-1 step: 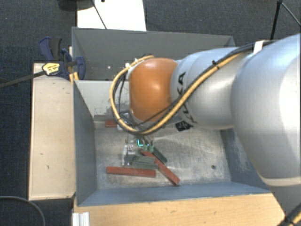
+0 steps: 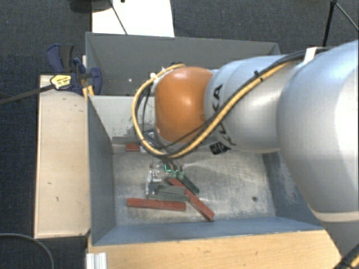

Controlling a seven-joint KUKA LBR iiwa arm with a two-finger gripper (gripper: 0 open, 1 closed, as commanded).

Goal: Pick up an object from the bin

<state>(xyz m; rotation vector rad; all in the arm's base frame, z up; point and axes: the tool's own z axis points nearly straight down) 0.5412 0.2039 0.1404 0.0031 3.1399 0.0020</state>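
My gripper point(image 2: 155, 179) is low in the bin's front middle, just under the arm's orange cover. It hangs right above a small pile of flat sticks. A dark grey-green bar point(image 2: 168, 194) lies directly beneath it, and I cannot tell whether they touch. A long red-brown stick point(image 2: 156, 204) lies flat in front of that bar. A second red-brown stick point(image 2: 197, 203) runs diagonally from under the gripper toward the front right, with a dark green stick point(image 2: 189, 185) beside it.
A short red-brown piece point(image 2: 132, 147) lies by the bin's left wall, behind the gripper. The arm and its cover hang over the back and right of the bin floor. Bare floor shows to the right of the sticks.
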